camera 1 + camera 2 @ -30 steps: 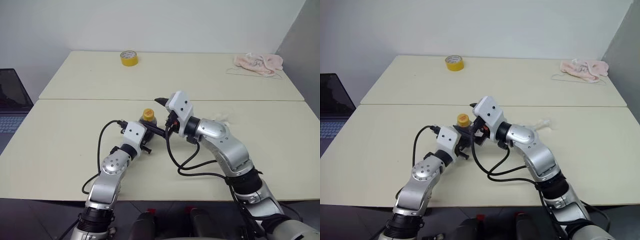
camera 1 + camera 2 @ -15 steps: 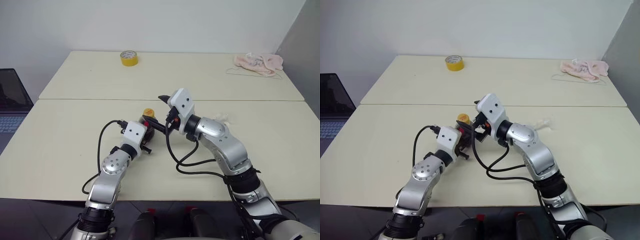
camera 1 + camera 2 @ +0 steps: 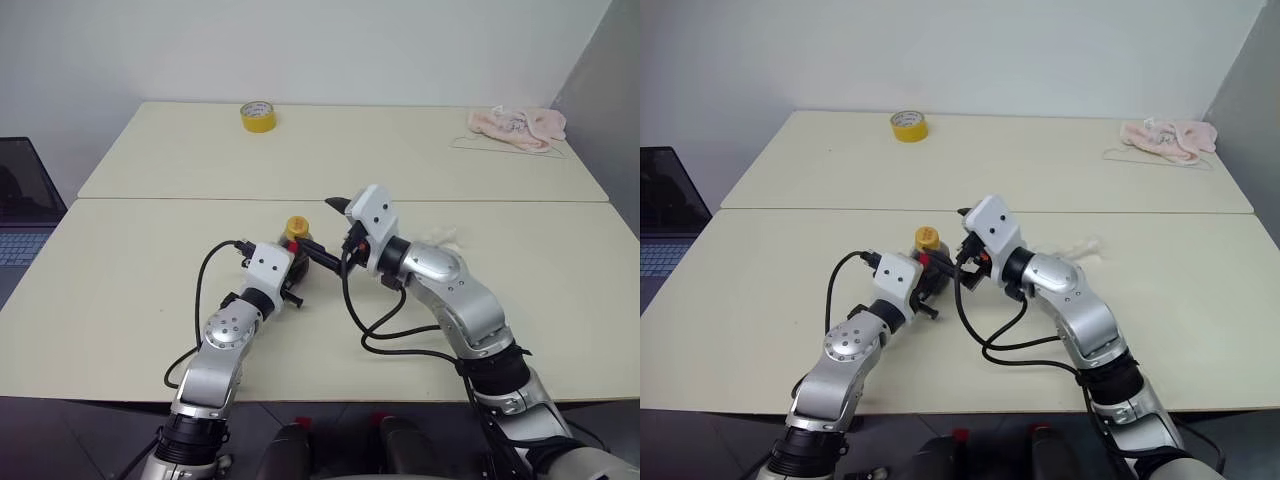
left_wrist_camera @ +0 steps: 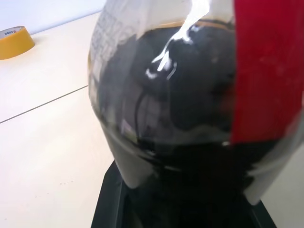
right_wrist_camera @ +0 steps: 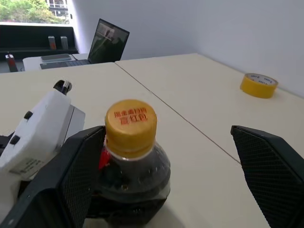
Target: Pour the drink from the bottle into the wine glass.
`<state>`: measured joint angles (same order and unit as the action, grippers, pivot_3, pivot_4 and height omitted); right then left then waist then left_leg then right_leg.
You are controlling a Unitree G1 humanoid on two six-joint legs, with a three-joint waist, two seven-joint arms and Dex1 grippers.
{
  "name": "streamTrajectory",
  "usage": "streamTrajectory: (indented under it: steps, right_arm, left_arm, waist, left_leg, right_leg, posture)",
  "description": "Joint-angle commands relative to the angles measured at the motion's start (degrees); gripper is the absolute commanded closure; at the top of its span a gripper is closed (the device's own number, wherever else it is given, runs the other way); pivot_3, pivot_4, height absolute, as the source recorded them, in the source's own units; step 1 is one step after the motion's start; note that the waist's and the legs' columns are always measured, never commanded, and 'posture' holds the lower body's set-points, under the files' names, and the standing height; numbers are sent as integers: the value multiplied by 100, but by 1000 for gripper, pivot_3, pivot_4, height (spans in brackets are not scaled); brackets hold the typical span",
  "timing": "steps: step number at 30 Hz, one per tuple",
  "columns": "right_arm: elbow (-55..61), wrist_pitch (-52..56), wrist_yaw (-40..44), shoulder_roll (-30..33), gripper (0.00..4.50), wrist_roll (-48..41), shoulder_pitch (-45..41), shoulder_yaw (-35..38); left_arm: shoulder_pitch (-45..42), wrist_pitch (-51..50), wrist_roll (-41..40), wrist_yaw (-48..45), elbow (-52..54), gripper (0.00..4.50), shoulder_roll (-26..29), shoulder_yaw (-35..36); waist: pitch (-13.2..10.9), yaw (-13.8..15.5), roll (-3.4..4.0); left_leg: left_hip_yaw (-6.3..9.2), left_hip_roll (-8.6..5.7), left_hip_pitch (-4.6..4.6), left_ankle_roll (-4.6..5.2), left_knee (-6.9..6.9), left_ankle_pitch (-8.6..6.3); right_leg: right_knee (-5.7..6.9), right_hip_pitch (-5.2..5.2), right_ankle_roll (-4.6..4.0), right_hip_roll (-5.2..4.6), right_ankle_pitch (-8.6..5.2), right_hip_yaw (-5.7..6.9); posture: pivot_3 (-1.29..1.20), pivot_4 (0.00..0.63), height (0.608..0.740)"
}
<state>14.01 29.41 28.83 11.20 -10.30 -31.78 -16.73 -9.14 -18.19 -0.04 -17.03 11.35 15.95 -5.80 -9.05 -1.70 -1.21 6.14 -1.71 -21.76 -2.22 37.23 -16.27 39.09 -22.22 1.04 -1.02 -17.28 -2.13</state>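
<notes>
The bottle (image 3: 297, 243) stands upright near the middle of the front table (image 3: 120, 290), its yellow-orange cap (image 5: 130, 120) on and the dark drink (image 4: 190, 109) filling its rounded body. The left gripper (image 3: 290, 268) is clamped on the bottle's body, reaching in from about 7 o'clock. The right gripper (image 5: 161, 190) hangs at about 3 o'clock of the bottle — jaws spread wide, one finger (image 5: 78, 175) beside the bottle, the other (image 5: 270, 166) well apart. The wine glass (image 3: 1080, 246) lies beyond the right arm, mostly hidden. A yellow tape roll (image 3: 257, 116) sits at 12 o'clock on the far table.
</notes>
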Motion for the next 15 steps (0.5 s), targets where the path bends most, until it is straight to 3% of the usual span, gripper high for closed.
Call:
streamTrajectory:
  steps: [1,7,12,15]
  right_arm:
    - [268,87,-84,141,0,-60,99,393]
    - [363,191,-31,333,0,-114,231,620]
    - [887,561,633,578,0,-712,357,479]
    - [1053,939,583,474,0,-947,236,447]
  left_arm:
    - [22,91,3,-48,107,3690,23,22]
    - [56,81,4,-47,145,3706,35,26]
    - [48,82,-6,-68,140,3707,48,35]
    - [24,86,-6,-77,121,3707,56,50]
  waist:
    - [0,1,0]
    - [0,-5,0]
    - [0,-1,0]
    - [0,-10,0]
  left_leg:
    - [1,0,0,1,0,0]
    - [-1,0,1,1,-3,-1]
    - [-3,0,-1,3,-1,-2]
    - [0,1,1,5,-1,-3]
  right_leg:
    - [0,0,0,0,0,1]
    - [1,0,0,0,0,0]
    - [-4,2,0,0,0,-3]
    - [0,2,0,0,0,0]
  posture:
    - [0,150,740]
    - [0,150,740]
    - [0,150,740]
    - [0,150,740]
